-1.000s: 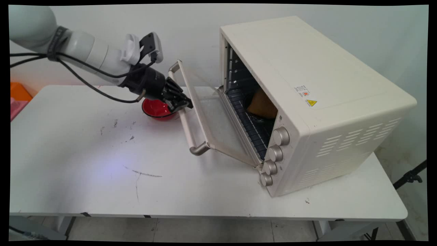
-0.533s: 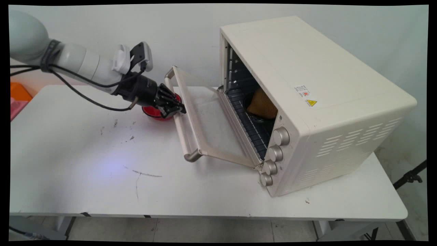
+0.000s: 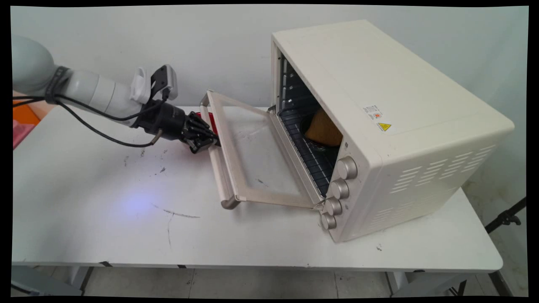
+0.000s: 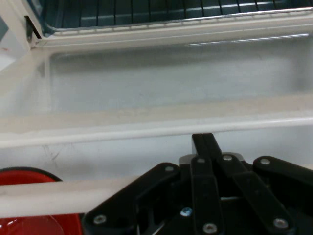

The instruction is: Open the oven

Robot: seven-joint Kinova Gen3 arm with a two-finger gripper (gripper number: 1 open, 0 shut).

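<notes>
Claw (image 3: 207, 141): black two-finger, shut and empty, pressing down at the cream bar handle (image 3: 214, 155) of the glass oven door (image 3: 252, 158), now swung lower than a second ago, nearly flat. Red bowl (image 3: 206, 120) just behind claw. Brown bread (image 3: 323, 128) inside cream toaster oven (image 3: 379, 126) on white table (image 3: 105, 219).

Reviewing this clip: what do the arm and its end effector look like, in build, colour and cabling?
The arm is made of rounded white tubular links, with a dark band around one link and black cables hanging loosely beneath. A white bracket carries a small black and white camera module at the wrist. The end effector is black, a jointed linkage held by silver screw heads, clearest in the hand view.
</notes>
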